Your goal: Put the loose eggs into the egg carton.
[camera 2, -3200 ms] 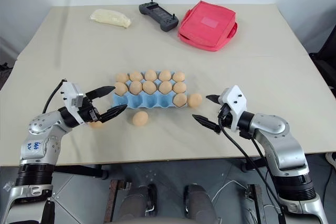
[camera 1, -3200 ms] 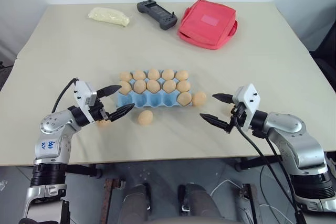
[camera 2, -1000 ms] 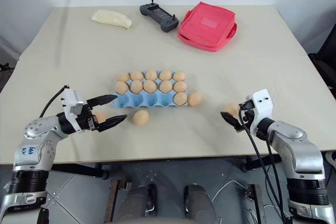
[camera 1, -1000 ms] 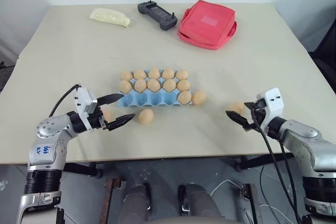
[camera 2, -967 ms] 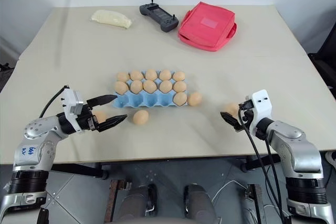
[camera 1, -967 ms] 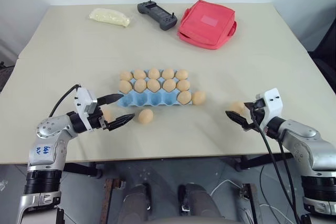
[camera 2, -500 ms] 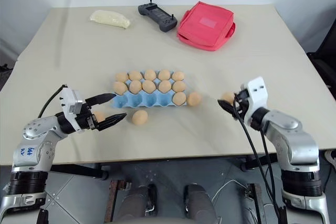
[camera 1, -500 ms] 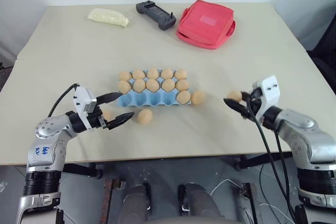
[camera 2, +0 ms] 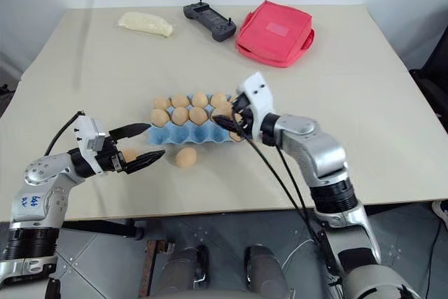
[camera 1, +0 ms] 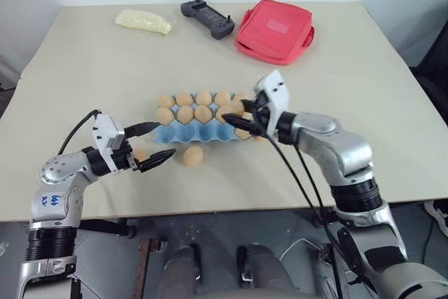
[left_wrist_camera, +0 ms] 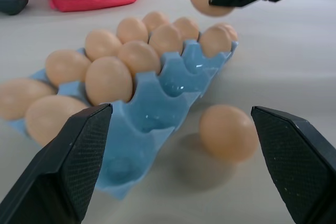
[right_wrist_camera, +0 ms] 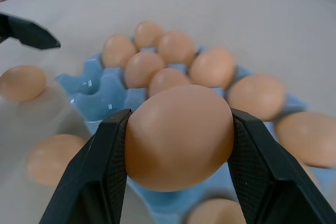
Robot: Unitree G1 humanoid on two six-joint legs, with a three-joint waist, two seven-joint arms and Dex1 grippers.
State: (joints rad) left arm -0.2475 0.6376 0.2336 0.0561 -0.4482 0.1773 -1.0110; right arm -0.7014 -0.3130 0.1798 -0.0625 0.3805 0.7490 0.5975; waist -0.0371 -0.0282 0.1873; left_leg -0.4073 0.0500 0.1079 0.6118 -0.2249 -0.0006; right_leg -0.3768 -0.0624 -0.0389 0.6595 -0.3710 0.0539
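egg carton [camera 1: 203, 133] right end hidden behind right gripper [camera 1: 235, 117]

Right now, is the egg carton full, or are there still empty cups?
Not full. The egg carton has bare blue cups along its near row, and the right gripper holds an egg above it.

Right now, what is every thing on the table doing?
Right gripper: shut on an egg, above the egg carton.
Left gripper: open, holding nothing, an egg lying beyond its fingers.
Egg carton: lidless, near row mostly unfilled.
Egg in front of the carton: loose on the table.
Red pouch: lying flat.
Black controller: untouched.
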